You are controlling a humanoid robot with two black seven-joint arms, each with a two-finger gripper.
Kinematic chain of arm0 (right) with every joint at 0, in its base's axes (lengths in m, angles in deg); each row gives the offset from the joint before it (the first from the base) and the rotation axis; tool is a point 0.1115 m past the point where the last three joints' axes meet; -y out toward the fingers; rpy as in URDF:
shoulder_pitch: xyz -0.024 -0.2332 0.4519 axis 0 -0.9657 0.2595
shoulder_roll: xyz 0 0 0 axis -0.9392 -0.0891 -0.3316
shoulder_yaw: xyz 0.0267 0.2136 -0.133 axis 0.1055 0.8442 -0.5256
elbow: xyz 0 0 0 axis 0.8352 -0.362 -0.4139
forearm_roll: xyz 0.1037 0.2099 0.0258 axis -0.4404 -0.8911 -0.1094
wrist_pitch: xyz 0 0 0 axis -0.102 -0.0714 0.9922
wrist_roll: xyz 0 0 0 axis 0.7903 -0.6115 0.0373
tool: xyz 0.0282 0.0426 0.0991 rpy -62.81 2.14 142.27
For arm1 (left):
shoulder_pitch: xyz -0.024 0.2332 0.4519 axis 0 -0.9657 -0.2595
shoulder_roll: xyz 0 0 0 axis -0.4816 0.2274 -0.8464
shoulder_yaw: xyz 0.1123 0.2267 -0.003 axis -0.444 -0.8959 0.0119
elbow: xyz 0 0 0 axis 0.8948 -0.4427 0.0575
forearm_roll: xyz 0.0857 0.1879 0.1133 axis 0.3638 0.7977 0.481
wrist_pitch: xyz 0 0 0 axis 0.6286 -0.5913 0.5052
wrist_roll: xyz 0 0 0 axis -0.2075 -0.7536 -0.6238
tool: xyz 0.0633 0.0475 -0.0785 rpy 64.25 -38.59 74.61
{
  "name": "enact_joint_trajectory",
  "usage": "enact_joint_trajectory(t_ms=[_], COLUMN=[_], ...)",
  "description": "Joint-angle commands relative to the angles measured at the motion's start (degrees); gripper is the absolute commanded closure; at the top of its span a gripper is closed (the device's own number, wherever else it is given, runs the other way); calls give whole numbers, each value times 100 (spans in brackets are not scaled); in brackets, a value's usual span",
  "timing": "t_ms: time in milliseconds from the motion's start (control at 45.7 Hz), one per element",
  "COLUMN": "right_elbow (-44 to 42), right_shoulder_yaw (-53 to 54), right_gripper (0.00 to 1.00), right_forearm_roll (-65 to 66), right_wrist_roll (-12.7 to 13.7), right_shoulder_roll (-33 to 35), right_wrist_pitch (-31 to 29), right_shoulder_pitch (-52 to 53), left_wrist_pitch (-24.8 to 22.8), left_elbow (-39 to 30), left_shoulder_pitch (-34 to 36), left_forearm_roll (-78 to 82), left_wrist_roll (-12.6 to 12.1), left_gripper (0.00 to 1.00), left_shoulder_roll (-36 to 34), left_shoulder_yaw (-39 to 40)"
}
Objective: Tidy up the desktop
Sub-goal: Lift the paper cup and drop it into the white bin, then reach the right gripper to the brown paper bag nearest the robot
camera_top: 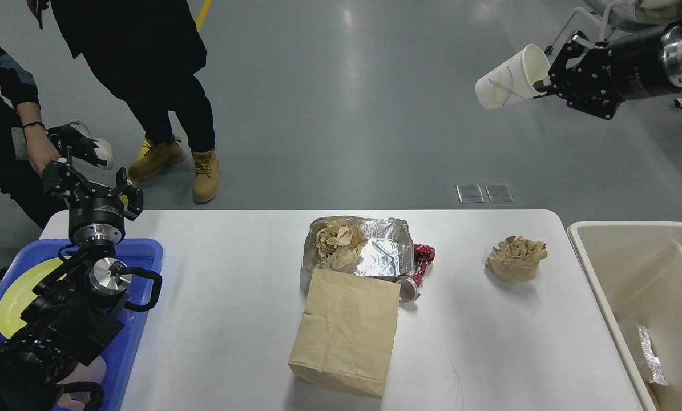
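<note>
Carrying the paper cup pinched in my right hand, high beyond the beige bin; next I lower it in. Left hand spread, idle.

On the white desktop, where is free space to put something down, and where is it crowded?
The desktop is bare between the blue tray and the paper bag, and in front of the crumpled paper ball. It is crowded at the middle: foil tray, crushed can, bag.

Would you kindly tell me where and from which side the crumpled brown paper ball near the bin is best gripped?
Probably from straight above, pincer fingers closing across the crumpled paper ball at its middle: it sits alone on the desktop, open-folded side up, and looks soft enough to squeeze.
</note>
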Motion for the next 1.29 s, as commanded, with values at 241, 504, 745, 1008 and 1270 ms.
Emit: enact_joint_trajectory(t_ms=[241, 504, 745, 1008, 1270], right_elbow=[-1827, -2249, -2522, -2496, -1591], right_shoulder_yaw=[164, 322, 296, 331, -37], right_gripper=[100, 100, 95, 0, 0], right_forearm_roll=[-70, -61, -52, -61, -70], right_wrist_roll=[1, -8, -8, -8, -8], right_shoulder_roll=[162, 119, -259, -356, -172], right_wrist_pitch=[2305, 3810, 3907, 3924, 3810], right_shoulder_pitch=[-3181, -4728, -5854, -6171, -5259], left_wrist_pitch=[0, 0, 0, 0, 0], left_elbow=[0, 0, 0, 0, 0], left_shoulder_pitch=[0, 0, 0, 0, 0], left_forearm_roll=[-5, 4, 4, 4, 4], left_wrist_roll=[0, 0, 0, 0, 0], left_gripper=[3, 3, 3, 3, 3], left_shoulder_roll=[0, 0, -8, 0, 0], left_shoulder_yaw=[0, 0, 0, 0, 0])
